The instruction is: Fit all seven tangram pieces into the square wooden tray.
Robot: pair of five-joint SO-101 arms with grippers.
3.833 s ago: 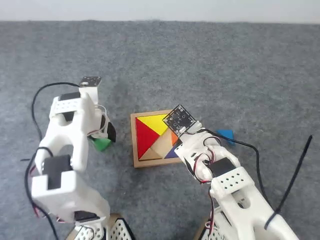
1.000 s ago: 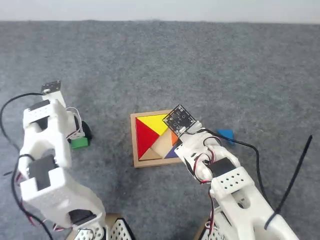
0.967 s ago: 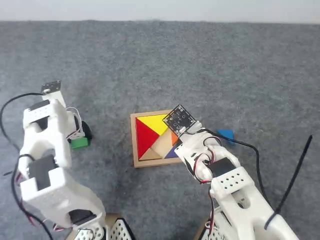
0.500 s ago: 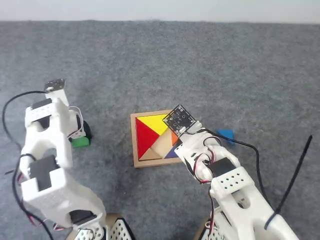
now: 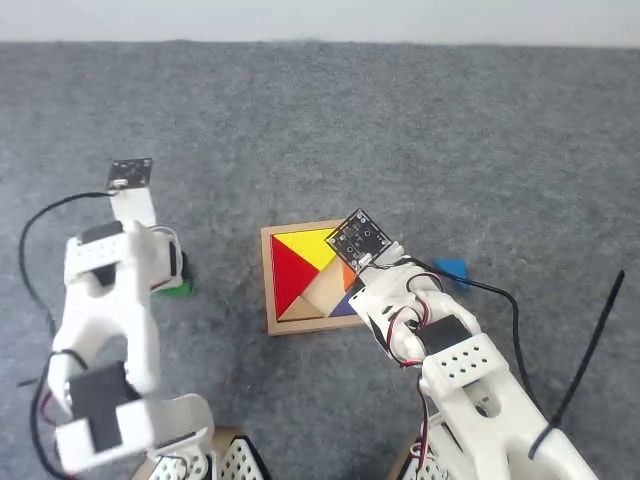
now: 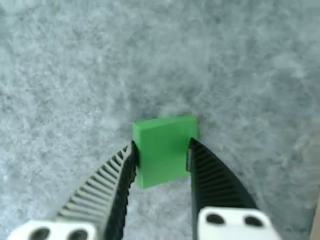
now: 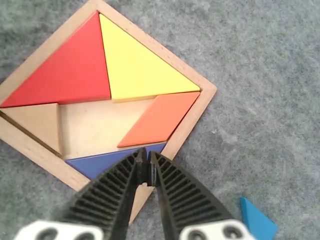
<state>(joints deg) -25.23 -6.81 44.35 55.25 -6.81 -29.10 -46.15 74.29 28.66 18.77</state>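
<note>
Left wrist view: left gripper point(image 6: 161, 147) clamps the green square piece point(image 6: 165, 135) on grey carpet point(image 6: 250, 60). Right gripper point(image 7: 147, 154), jaws nearly closed, hangs over the right edge of the wooden tray point(image 7: 206, 96).

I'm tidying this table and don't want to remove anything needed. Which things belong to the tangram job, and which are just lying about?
Belongs to the job: wooden tray, red triangle, yellow triangle, orange parallelogram, wooden triangle, dark blue triangle, green square in the left gripper, light blue triangle.
Just lying about: nothing.
</note>
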